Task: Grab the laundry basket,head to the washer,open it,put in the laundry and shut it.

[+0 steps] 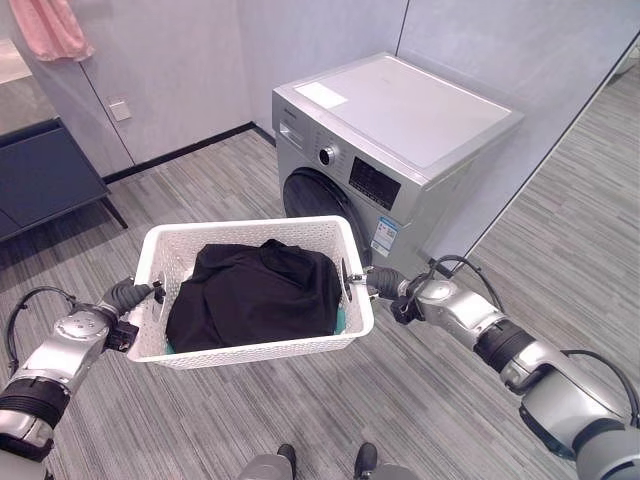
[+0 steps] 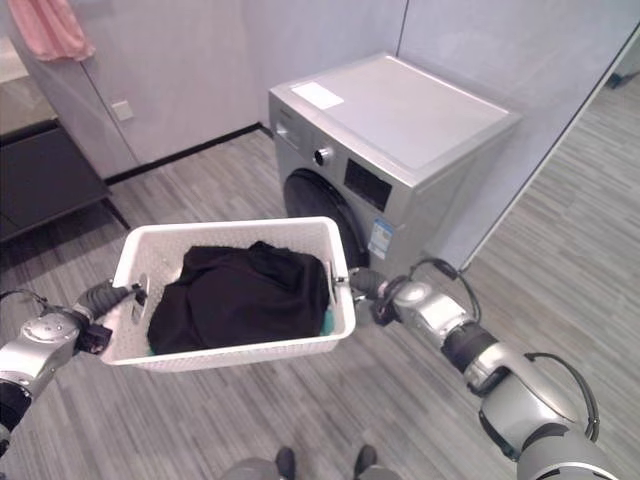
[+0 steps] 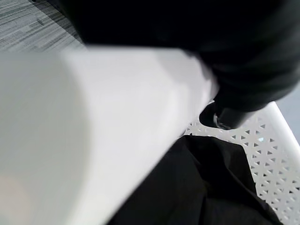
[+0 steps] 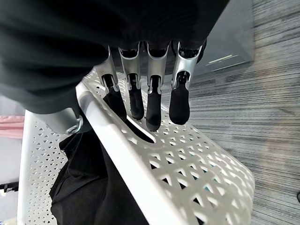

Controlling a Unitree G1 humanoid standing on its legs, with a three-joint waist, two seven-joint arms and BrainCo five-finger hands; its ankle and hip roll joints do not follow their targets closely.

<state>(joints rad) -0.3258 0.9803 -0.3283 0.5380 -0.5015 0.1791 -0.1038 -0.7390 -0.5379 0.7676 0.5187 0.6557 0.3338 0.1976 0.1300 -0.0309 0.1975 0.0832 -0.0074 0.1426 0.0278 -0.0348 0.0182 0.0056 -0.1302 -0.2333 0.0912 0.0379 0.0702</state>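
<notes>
At far left hangs one pink cloth [image 1: 50, 27] above one dark cabinet [image 1: 45, 175]. The left hand [image 1: 128, 295] grips the left rim of the one white laundry basket [image 1: 250, 355] — whether its fingers curl there cannot be told. Black laundry [image 1: 255, 292] fills the basket, held above the floor. The right hand [image 4: 150, 89] has its fingers outside the right wall, by the handle slot, thumb inside. Just beyond stands one silver washer [image 1: 400, 150], door [image 1: 315, 195] closed — the basket sits between it and the robot.

Grey striped floor [image 1: 250, 420]; pale grey walls [image 1: 190, 70]; dark cabinet [image 1: 40, 175] left; pink cloth [image 1: 50, 28] hanging.
</notes>
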